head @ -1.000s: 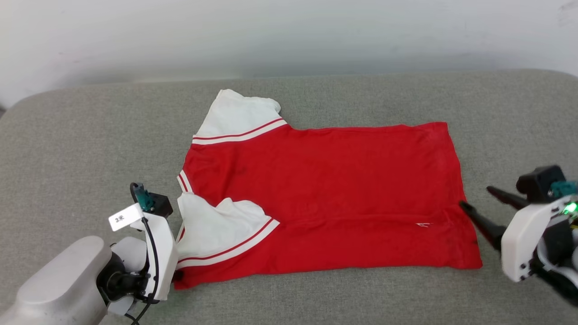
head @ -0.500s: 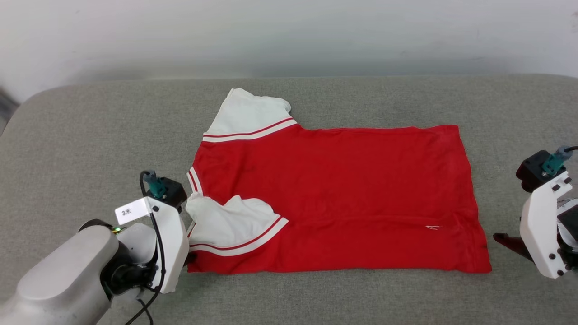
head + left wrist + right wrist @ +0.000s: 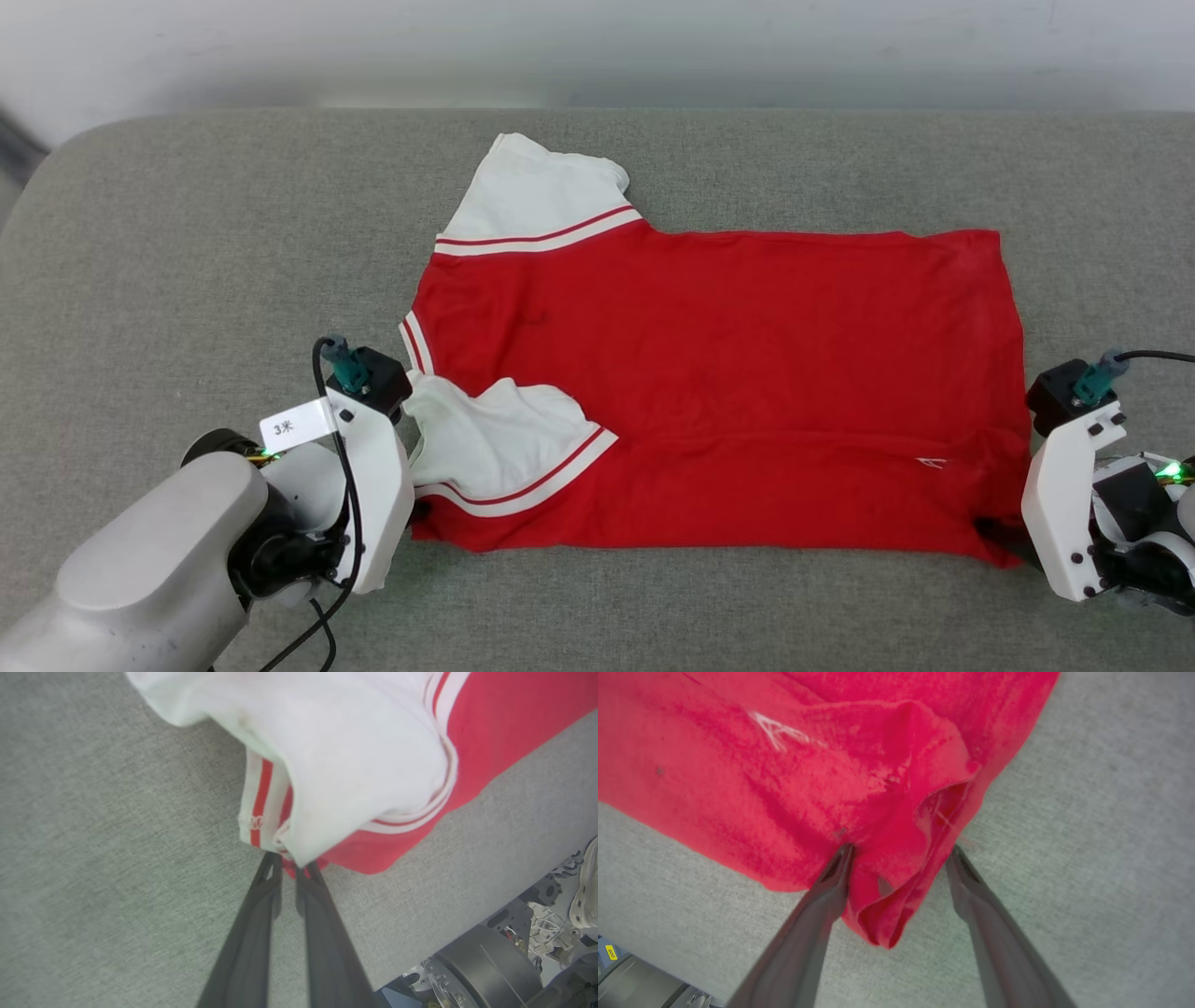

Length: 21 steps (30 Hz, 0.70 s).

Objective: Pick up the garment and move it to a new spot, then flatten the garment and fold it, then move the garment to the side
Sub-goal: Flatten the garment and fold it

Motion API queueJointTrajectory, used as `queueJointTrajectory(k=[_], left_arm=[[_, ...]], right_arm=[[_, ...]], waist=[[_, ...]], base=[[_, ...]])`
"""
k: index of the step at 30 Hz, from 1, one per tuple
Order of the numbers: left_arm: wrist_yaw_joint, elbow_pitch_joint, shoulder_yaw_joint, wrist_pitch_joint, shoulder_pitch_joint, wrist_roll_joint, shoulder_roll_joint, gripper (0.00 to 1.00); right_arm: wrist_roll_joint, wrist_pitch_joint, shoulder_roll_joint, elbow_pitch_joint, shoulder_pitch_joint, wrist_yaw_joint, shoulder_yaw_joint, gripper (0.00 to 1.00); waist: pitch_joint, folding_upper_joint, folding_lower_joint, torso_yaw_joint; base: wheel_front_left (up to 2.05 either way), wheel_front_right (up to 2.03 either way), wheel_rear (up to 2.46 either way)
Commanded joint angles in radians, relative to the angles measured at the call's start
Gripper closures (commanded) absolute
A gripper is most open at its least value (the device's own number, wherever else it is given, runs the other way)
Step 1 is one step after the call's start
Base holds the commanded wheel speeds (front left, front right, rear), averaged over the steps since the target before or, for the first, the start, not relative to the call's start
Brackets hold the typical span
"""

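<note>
The garment (image 3: 728, 373), red with white sleeves and striped trim, lies spread on the grey cushion (image 3: 187, 233), collar end to the left and its plain side up. My left gripper (image 3: 417, 511) is at its near left corner. In the left wrist view this gripper (image 3: 289, 861) is shut on the garment's (image 3: 364, 756) edge, under the folded white sleeve. My right gripper (image 3: 997, 537) is at the near right hem corner. In the right wrist view it (image 3: 901, 851) stands open, with the bunched red corner (image 3: 887, 891) between its fingers.
A pale wall (image 3: 597, 47) runs behind the cushion. The cushion's front edge lies just below both grippers. Past that edge, the left wrist view shows the robot's dark base (image 3: 490, 966) and a pale shoe (image 3: 589, 882).
The head camera has shifted, so the whole picture moved. My right gripper swung from pointing at the hem's side down to the near right corner. The left gripper kept its hold.
</note>
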State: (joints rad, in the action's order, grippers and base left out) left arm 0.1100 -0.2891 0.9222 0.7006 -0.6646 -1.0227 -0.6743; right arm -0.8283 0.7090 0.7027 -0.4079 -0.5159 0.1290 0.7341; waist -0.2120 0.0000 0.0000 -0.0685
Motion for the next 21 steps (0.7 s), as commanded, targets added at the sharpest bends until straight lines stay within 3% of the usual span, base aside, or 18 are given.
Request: queueJointTrajectory(k=[1,4,5,6,21], left_arm=[[-0.003,0.002,0.000,-0.005,-0.009,0.006,0.004,1.00],[-0.002,0.003,0.000,-0.010,-0.001,0.003,0.001,1.00],[-0.002,0.002,0.000,-0.011,0.003,0.001,0.000,1.00],[-0.002,0.001,0.000,-0.013,0.009,0.000,-0.002,1.00],[-0.023,0.091,-0.008,-0.045,0.141,-0.054,-0.092,1.00]], right_arm=[[-0.010,-0.004,-0.047,-0.026,0.060,0.003,0.042,0.00],[-0.024,-0.029,-0.066,-0.045,0.075,0.003,0.066,0.00],[-0.030,-0.038,-0.067,-0.044,0.074,0.004,0.073,0.21],[-0.039,-0.052,-0.065,-0.042,0.071,0.004,0.075,0.99],[-0.109,-0.189,0.104,0.080,0.088,0.001,0.068,1.00]], waist=[[-0.004,0.0000,0.0000,-0.003],[-0.004,0.0000,0.0000,-0.003],[-0.001,0.0000,0.0000,-0.002],[0.004,0.0000,0.0000,-0.001],[0.154,0.0000,0.0000,0.015]], base=[[0.00,0.00,0.00],[0.00,0.00,0.00],[0.00,0.00,0.00],[0.00,0.00,0.00],[0.00,0.00,0.00]])
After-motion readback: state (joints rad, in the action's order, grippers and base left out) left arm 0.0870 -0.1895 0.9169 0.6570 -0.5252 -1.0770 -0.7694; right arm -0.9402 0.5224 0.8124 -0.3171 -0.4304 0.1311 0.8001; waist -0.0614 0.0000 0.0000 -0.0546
